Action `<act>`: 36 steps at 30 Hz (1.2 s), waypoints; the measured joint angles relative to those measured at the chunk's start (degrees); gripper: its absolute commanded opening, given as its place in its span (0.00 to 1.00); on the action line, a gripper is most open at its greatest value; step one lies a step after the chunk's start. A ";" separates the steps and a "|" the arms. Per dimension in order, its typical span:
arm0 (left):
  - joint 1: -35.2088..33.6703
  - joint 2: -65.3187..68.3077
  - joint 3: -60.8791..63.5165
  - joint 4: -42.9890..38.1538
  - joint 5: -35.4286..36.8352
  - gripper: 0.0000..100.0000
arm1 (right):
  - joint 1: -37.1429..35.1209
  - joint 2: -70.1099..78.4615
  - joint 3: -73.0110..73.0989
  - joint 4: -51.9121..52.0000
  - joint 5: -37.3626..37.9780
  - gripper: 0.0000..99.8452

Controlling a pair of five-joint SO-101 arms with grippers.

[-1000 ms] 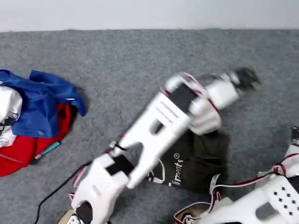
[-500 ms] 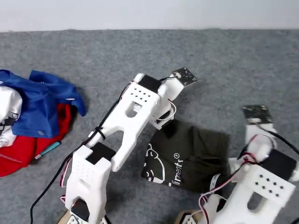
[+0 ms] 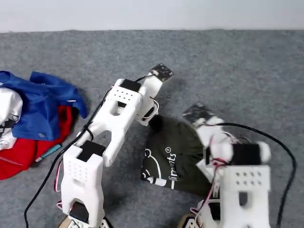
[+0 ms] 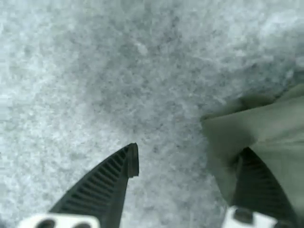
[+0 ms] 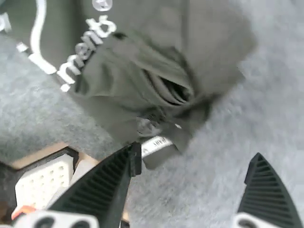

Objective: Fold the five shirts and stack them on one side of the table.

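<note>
Currently folded at middle of surface (image 3: 237, 61): dark green shirt (image 3: 173, 154), skewed and shifted slightly leftward versus a second ago. Left gripper (image 4: 190, 156) drawn back to its far-left corner, jaws apart. Right gripper (image 5: 195, 156) brought over its right edge, jaws apart. Not yet stacked; pile (image 3: 33, 118) well apart. Shirt's right side hidden under right arm.

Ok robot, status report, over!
Left gripper jaws open at corner of dark olive printed shirt. Right gripper jaws open over its edge. Pile of blue, red, white shirts apart; nothing blocking.
</note>
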 measured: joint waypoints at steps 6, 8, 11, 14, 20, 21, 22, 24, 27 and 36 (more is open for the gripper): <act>0.18 0.00 0.18 0.00 0.00 0.32 | -9.93 13.71 -0.53 -6.51 0.00 0.34; 0.18 0.00 0.18 0.00 0.00 0.32 | -10.55 19.08 -2.11 -9.23 0.00 0.34; 0.18 0.00 0.18 0.00 0.00 0.32 | -10.37 26.90 -4.22 -14.86 -1.49 0.34; 0.18 0.00 0.18 0.00 0.00 0.32 | -9.41 34.37 -5.01 -19.96 -2.29 0.34; 0.18 0.00 2.99 -4.04 0.00 0.32 | -5.36 44.84 -8.44 -26.81 -2.64 0.34; 0.18 0.00 3.78 -5.01 0.00 0.32 | -3.96 45.80 -9.67 -27.08 -2.64 0.34; 0.18 0.00 4.57 -5.89 0.00 0.32 | -2.37 46.59 -11.16 -27.16 -2.64 0.34; 0.18 -0.18 5.89 -7.56 0.00 0.32 | 1.05 48.09 -13.98 -27.16 -2.64 0.34; 0.18 -0.79 7.12 -9.32 -0.18 0.32 | 6.51 50.29 -18.37 -27.43 -2.64 0.34; 0.18 -0.79 7.21 -9.58 -0.26 0.32 | 14.95 54.07 -27.34 -24.26 -2.64 0.34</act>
